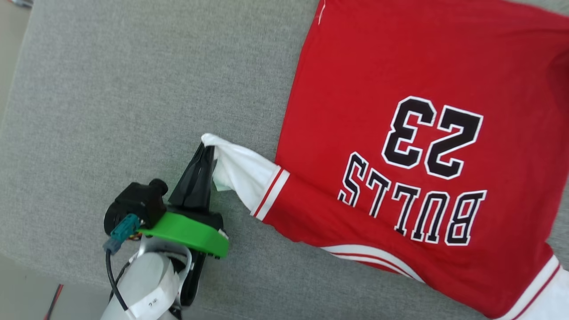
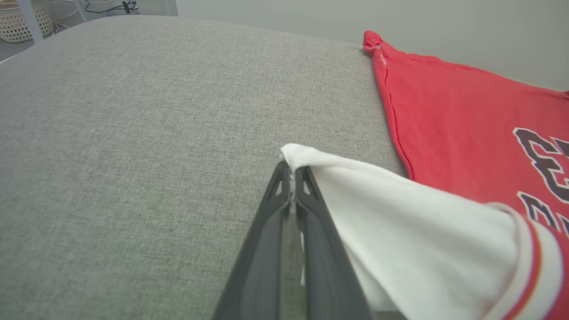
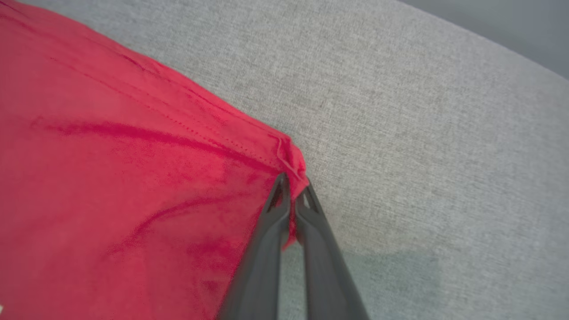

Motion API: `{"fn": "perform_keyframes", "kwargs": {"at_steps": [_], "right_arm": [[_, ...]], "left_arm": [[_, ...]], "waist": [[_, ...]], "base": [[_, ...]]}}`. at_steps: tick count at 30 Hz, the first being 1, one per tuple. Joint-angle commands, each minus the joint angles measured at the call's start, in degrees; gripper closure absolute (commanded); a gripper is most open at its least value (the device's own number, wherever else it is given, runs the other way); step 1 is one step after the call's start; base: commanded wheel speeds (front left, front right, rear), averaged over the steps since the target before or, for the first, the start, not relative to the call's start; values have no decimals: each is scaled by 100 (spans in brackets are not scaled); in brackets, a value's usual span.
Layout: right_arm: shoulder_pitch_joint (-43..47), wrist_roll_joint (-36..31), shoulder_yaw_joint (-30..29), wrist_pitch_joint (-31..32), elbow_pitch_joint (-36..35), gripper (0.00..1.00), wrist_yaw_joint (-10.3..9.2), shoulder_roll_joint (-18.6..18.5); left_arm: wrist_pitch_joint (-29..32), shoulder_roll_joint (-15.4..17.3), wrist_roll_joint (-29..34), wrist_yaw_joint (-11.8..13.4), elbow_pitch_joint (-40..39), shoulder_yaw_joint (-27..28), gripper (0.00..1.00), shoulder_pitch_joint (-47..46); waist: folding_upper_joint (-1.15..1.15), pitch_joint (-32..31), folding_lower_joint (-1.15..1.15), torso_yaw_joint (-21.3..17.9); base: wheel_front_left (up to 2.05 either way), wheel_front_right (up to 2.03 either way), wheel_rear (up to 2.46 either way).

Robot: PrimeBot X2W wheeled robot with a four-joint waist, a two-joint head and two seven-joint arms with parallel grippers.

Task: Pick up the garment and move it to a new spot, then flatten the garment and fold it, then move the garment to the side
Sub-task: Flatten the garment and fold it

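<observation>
Grey cushion (image 1: 133, 89), garment (image 1: 400, 66) sleeve in left claw (image 1: 207, 149)

garment (image 1: 364, 89) red, white sleeves, striped trim | surface (image 1: 133, 89) grey | pincer (image 1: 205, 153) black

Grey fabric surface (image 1: 133, 89), pale woven basket (image 2: 11, 29), dark cables (image 2: 103, 8)
</observation>
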Motion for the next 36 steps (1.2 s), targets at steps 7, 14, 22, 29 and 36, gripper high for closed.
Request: {"fn": "perform_keyframes", "kwargs": {"at_steps": [7,14,22,29,36], "right_arm": [[1066,497,313,-493,-764,100,-4,-816],[2739,1172,117,-1085,-1344,100,-4,-1648],[4777,1719,-375,-1616,-1585,100,-4,-1850],[6502,1992,-929,-1868,-1742,100,-4,-1327],[6989,1741,-1290,-2004,-1822,100,-4,-608]], "left_arm": [[-34,47,23,-10,161,188,100,501],[-25,208,-10,45,239,259,100,875],[-5,318,-56,155,160,331,100,1255],[55,392,-43,205,56,302,100,1323],[74,432,-42,234,28,280,100,1321]], "waist": [[0,-1000,0,-533],[0,-1556,0,-898],[0,-1895,0,-1232],[0,-1955,0,-1305],[0,-1942,0,-1320]], "base": [[0,0,0],[0,0,0],[0,0,0],[0,0,0],[0,0,0]]}}
